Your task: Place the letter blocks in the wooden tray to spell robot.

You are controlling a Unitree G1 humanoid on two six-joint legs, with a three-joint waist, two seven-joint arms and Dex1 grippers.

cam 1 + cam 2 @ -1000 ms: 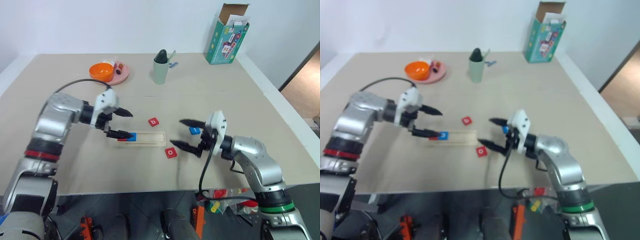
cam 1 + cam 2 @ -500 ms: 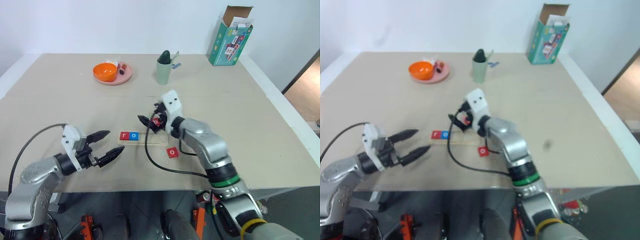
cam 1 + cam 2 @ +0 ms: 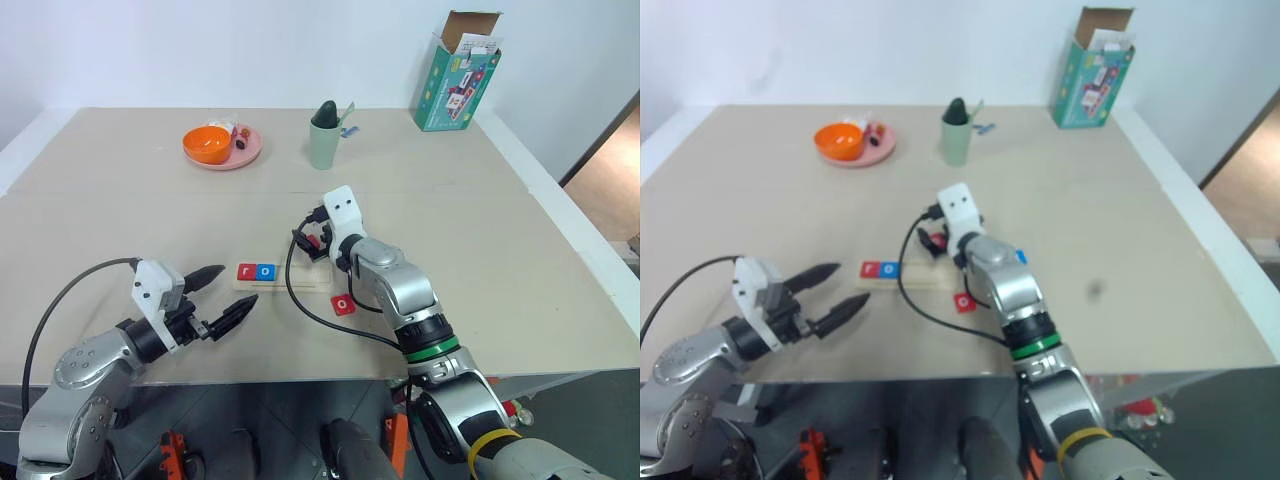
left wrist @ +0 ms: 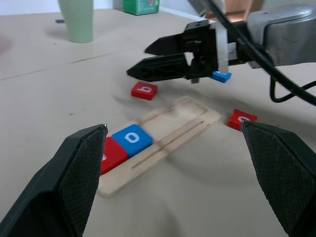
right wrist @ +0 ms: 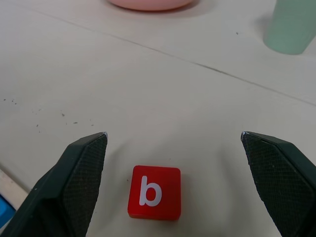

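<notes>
The wooden tray (image 3: 300, 277) lies mid-table with a red r block (image 3: 246, 271) and a blue o block (image 3: 265, 271) side by side at its left end. My left gripper (image 3: 238, 287) hangs open, near the table's front edge and left of the tray, holding nothing. A red b block (image 5: 154, 192) lies flat on the table just behind the tray. My right gripper (image 3: 303, 243) is open, its fingers (image 5: 74, 182) on either side of the b block without touching it. A second red o block (image 3: 343, 305) lies in front of the tray's right end. A blue block (image 4: 220, 76) sits beside the right arm.
At the back left a pink plate (image 3: 245, 153) carries an orange bowl (image 3: 207, 143). Behind the tray stands a green cup (image 3: 324, 143), and at the back right a teal box (image 3: 458, 75). The right arm's cable loops over the tray's right end.
My left gripper has pulled back from the tray toward the table's front edge, leaving r and o in the groove. My right gripper has swung left to the b block.
</notes>
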